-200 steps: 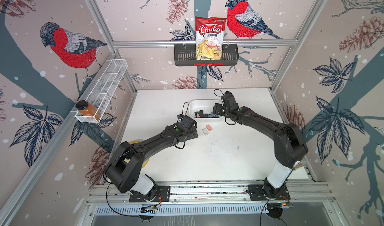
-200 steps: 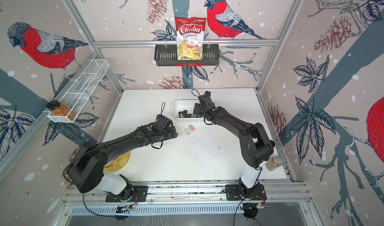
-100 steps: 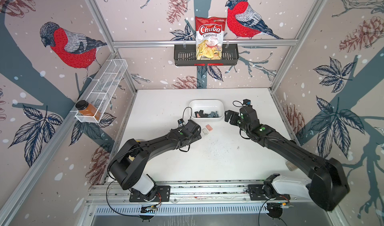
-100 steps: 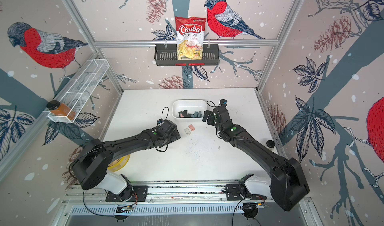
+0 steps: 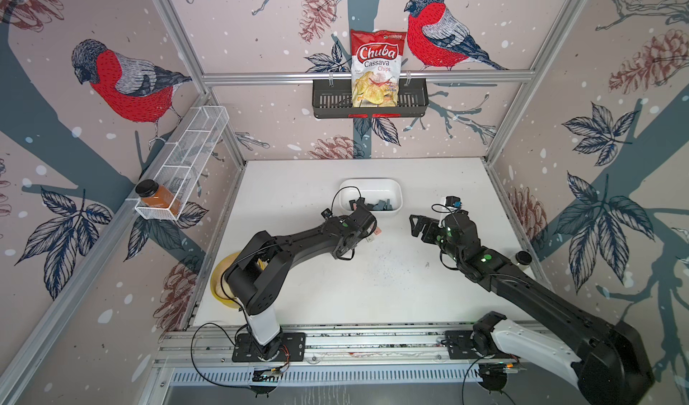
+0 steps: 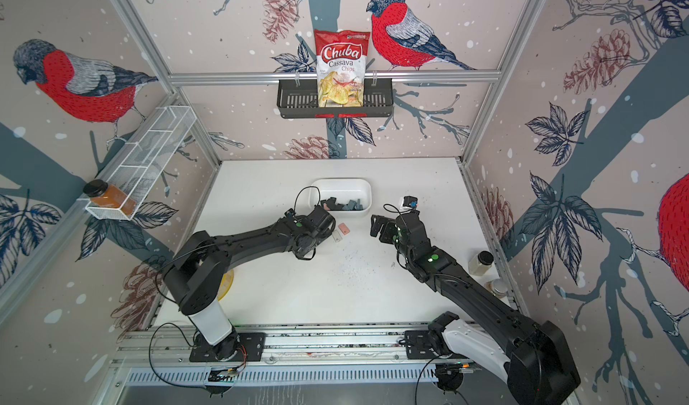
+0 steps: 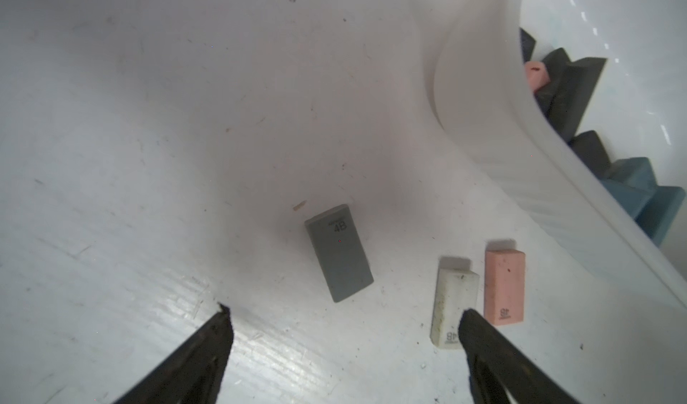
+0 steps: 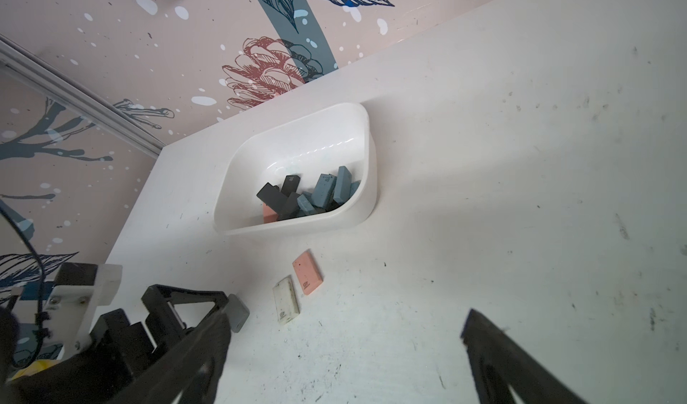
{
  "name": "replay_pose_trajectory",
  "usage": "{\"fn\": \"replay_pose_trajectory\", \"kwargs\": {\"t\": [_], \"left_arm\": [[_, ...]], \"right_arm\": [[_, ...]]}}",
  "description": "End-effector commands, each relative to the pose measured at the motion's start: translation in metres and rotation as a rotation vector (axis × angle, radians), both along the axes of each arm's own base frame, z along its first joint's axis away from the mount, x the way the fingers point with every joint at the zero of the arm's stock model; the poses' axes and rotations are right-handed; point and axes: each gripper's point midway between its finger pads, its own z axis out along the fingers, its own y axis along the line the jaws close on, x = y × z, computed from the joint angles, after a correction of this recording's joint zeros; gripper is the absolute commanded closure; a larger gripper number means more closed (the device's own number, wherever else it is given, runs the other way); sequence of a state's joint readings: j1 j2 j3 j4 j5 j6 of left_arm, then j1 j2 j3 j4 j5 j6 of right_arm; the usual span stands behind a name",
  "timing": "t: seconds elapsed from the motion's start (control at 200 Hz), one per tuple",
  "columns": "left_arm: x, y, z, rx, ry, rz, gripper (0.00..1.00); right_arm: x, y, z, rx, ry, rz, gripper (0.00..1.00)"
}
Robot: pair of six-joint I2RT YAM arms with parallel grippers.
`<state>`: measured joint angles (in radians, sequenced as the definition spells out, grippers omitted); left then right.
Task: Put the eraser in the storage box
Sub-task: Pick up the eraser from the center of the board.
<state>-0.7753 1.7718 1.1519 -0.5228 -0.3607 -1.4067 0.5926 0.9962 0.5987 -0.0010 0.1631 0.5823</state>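
The storage box (image 5: 371,185), a white tub, sits mid-table and holds several dark, blue and pink erasers (image 8: 297,197). Three erasers lie loose on the table in front of it: a grey eraser (image 7: 339,252), a white eraser (image 7: 451,301) and a pink eraser (image 7: 504,281). My left gripper (image 7: 344,311) hangs open just over the table, with the grey eraser a little ahead of the gap between its fingers and the white one beside one fingertip. My right gripper (image 8: 345,314) is open and empty, off to the right of the box (image 6: 341,183) and apart from the erasers.
A black slotted basket (image 5: 369,103) with a chips bag hangs on the back wall. A white wire rack (image 5: 186,153) on the left wall holds an amber jar (image 5: 156,198). A yellow bowl (image 5: 220,284) lies behind the left arm. Two jars (image 6: 481,261) stand at the table's right edge.
My right arm has drawn back from over the storage box to its right, and its jaws have opened wider. My left gripper has edged toward the loose erasers.
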Motion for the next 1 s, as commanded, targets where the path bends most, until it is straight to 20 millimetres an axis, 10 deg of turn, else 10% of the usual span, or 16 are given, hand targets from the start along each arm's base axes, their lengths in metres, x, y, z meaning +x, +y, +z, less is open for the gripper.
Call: {"fn": "replay_pose_trajectory", "kwargs": {"t": [0.0, 0.996], "left_arm": [[-0.011, 0.016, -0.008, 0.082, 0.068, 0.085, 0.06], [0.004, 0.005, -0.024, 0.130, 0.104, 0.155, 0.19]], "right_arm": [[0.000, 0.007, 0.010, 0.039, -0.041, 0.023, 0.00], [-0.011, 0.014, 0.006, 0.067, -0.056, 0.067, 0.00]]}}
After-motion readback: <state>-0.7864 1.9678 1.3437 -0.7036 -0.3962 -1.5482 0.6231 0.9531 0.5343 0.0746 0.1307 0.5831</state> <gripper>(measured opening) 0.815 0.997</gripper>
